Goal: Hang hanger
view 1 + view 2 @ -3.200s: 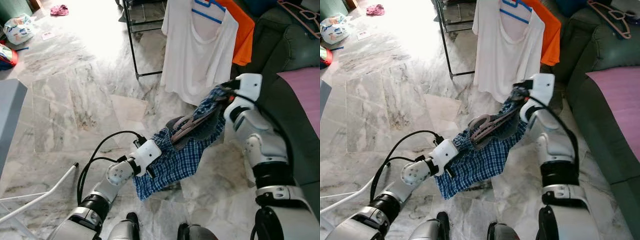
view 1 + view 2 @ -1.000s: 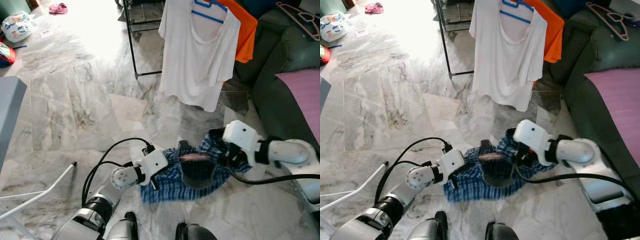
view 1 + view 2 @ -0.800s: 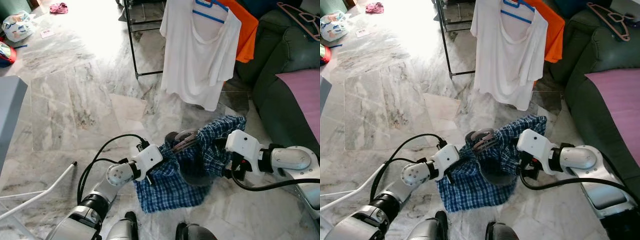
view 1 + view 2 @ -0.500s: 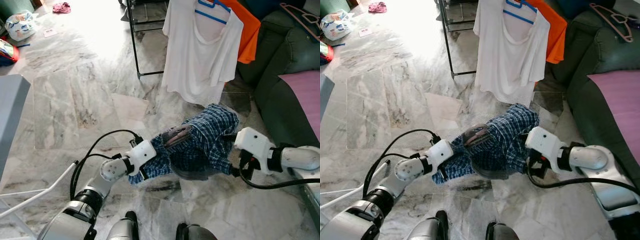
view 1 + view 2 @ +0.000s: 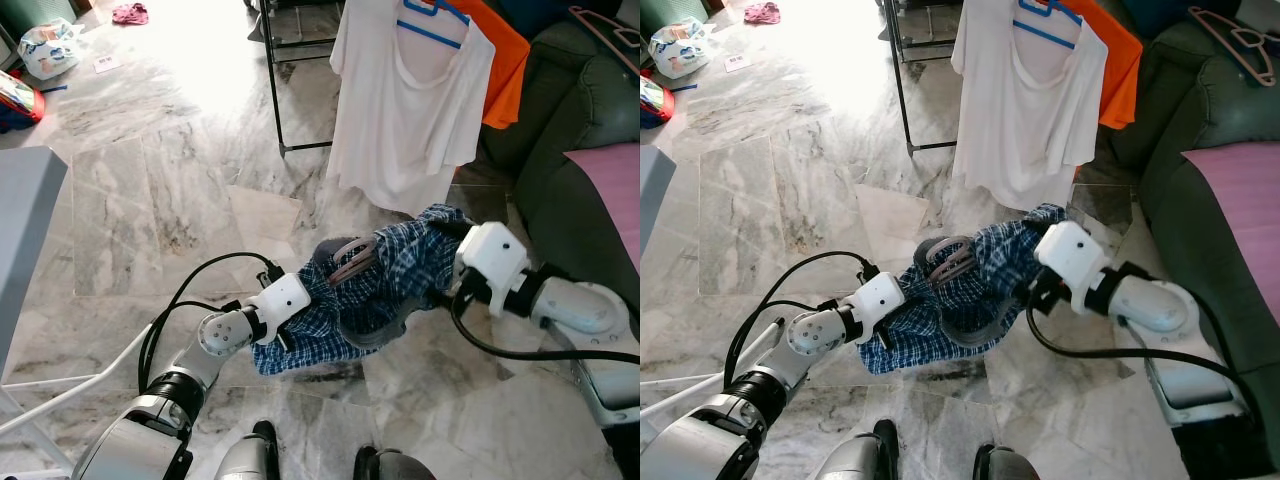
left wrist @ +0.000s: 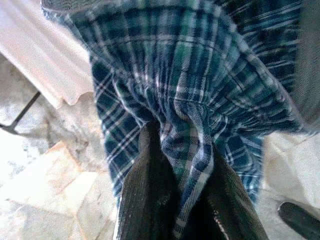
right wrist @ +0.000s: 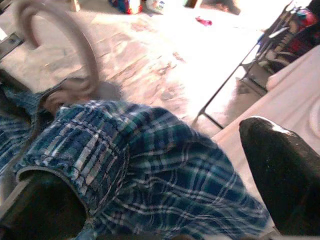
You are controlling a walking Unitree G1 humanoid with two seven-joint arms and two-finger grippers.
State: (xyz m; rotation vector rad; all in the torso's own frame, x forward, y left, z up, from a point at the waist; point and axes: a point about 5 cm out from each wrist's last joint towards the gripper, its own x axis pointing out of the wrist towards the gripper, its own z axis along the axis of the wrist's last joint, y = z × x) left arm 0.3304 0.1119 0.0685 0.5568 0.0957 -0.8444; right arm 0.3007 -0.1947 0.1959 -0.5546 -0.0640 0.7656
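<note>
The marble floor [image 5: 150, 200] runs under everything, with a dark sofa [image 5: 590, 110] well beyond the checked shorts on the robot's right. Behind the shorts stands a black clothes rack [image 5: 275, 80] carrying a white T-shirt [image 5: 405, 110] on a blue hanger and an orange garment [image 5: 510, 60] beside it.

The blue checked shorts hang in the air between the two arms, above the floor and in front of the rack. Their hanger [image 5: 950, 262] pokes out at the top of the shorts, hook free.

The left gripper [image 6: 175, 195] has its jaws clenched on a fold of the shorts' waistband. The right gripper [image 5: 1035, 290] is at the shorts' far side; its jaws are open, with cloth between them.

To hang it well, I judge the hook should be lifted clear of the cloth and turned toward the rack's rail, with the waistband let go only once the hook bears the weight.
</note>
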